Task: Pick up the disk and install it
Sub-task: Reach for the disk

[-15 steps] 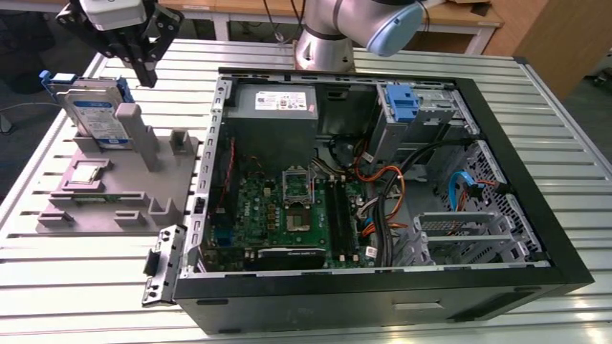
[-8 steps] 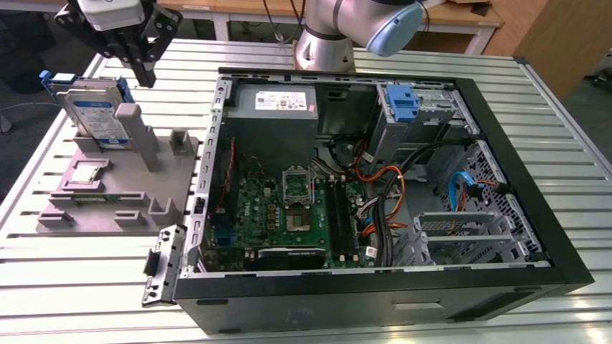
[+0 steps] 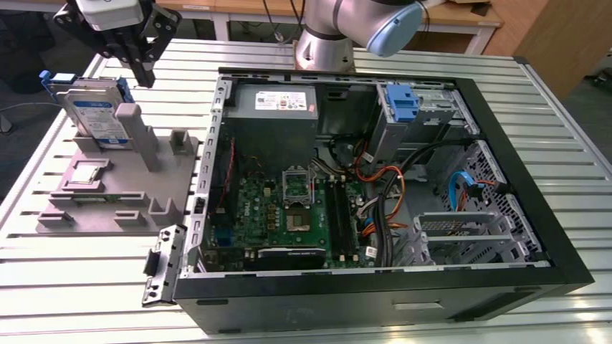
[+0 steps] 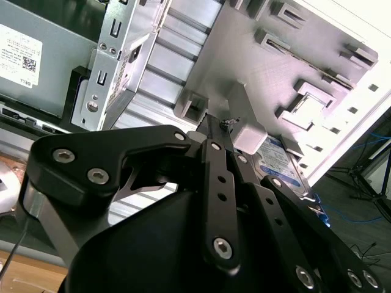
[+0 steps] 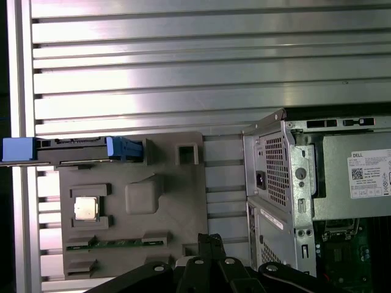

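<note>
A ribbed aluminium table carries the work, with wooden furniture behind it and the robot arm's base at its far edge. An open black computer case lies on its side; inside are a green motherboard, a grey power-supply box, a bare blue bracket, a metal drive cage and orange and blue cables. Towards the exterior view's left, a grey fixture holds a processor chip lying flat and the disk, standing on edge in a slot at the fixture's far end. The gripper hangs just above the fixture beside the disk, apart from it, fingers pressed together and holding nothing.
</note>
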Available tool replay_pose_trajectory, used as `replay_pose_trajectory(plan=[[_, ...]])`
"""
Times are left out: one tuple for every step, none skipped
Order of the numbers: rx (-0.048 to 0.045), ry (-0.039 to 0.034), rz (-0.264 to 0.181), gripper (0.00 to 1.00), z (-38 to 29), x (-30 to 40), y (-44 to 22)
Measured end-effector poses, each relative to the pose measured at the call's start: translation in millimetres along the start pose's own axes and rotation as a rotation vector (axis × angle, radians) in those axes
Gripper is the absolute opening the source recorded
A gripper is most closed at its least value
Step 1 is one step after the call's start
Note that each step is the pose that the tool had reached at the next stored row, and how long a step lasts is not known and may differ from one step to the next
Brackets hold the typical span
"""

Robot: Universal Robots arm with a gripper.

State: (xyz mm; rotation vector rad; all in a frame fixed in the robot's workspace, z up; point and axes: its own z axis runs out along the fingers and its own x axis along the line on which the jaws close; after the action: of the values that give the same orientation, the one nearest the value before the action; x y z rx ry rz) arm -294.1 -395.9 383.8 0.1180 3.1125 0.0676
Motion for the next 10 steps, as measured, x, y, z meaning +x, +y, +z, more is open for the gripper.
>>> replay_pose_trajectory(plan=[[0.0, 0.0, 0.0, 0.11, 0.0, 0.0, 0.0], [0.0, 0.0, 0.0, 0.11, 0.0, 0.1, 0.0], [0.0, -0.0001, 0.0, 0.11, 0.0, 0.4, 0.0], [0.0, 0.0, 0.0, 0.11, 0.0, 0.7, -0.1], [0.0, 0.0, 0.0, 0.11, 0.0, 0.9, -0.1], [0.0, 0.0, 0.0, 0.11, 0.1, 1.1, -0.1], [-0.0001, 0.0, 0.0, 0.11, 0.1, 1.3, -0.1], [0.0, 0.0, 0.0, 0.11, 0.1, 1.4, -0.1], [0.0, 0.0, 0.0, 0.11, 0.0, 1.5, -0.1], [0.0, 0.0, 0.0, 0.11, 0.0, 1.6, -0.1]])
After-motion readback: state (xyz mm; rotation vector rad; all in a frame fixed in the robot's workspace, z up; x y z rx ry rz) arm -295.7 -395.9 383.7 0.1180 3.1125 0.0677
